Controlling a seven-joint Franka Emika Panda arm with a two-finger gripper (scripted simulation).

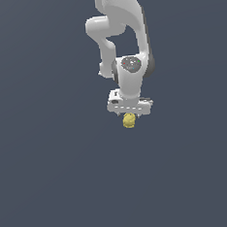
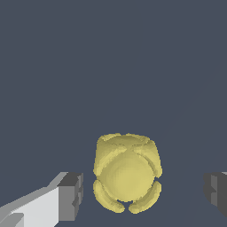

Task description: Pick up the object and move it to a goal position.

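A: How many items appear, and where?

B: One arm (image 1: 123, 32), one hand (image 1: 129, 115), and one object (image 1: 129, 120), a mustard-yellow lumpy ball with bumpy lobes. In the exterior view the object sits directly below the hand's white bar, near the middle of the plain grey surface (image 1: 53, 179).

A: What is the hand's state?

B: In the wrist view two grey fingers (image 2: 71, 196) stand wide apart on either side of the object (image 2: 127, 173), with a clear gap on each side; the hand grips nothing.

A: Any brands, labels or writing?

B: No legible text can be made out.
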